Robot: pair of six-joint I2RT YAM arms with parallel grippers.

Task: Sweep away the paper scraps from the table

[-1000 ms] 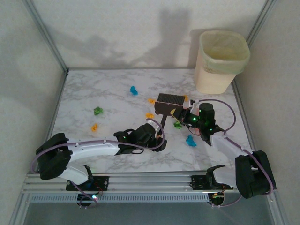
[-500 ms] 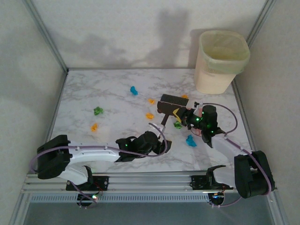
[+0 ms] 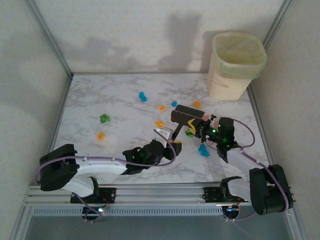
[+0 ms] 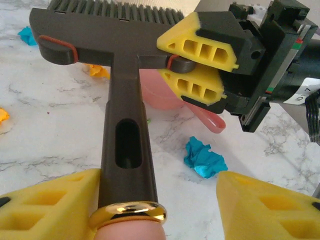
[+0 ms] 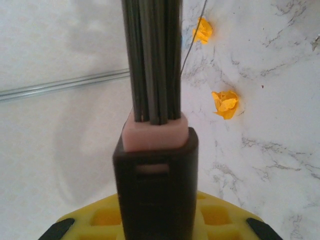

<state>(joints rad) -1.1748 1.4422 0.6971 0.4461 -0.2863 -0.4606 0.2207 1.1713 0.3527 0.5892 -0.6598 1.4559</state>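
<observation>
The dark brown hand brush [image 3: 186, 114] is held above the table [image 3: 90, 95]. My right gripper [image 3: 196, 126] is shut on its head end [image 4: 175, 61]. In the right wrist view the brush [image 5: 155, 170] fills the grip of the right gripper [image 5: 155, 222]. My left gripper [image 4: 156, 200] stands open around the brush handle [image 4: 125, 130]; the left finger touches it, the right finger is apart. In the top view the left gripper [image 3: 169, 140] is at the handle's near end. Paper scraps lie scattered: blue [image 3: 143, 96], green [image 3: 104, 118], orange [image 3: 100, 135], blue [image 4: 202, 158], orange [image 5: 226, 104].
A pink dustpan [image 4: 160, 95] lies under the brush head. A cream bin [image 3: 235, 62] with a liner stands at the back right. The metal rail [image 3: 150, 192] runs along the near edge. Off-white walls close in the table on three sides.
My left gripper has moved right and forward to the brush handle, and its jaws have narrowed around it. The right gripper has shifted slightly right with the brush.
</observation>
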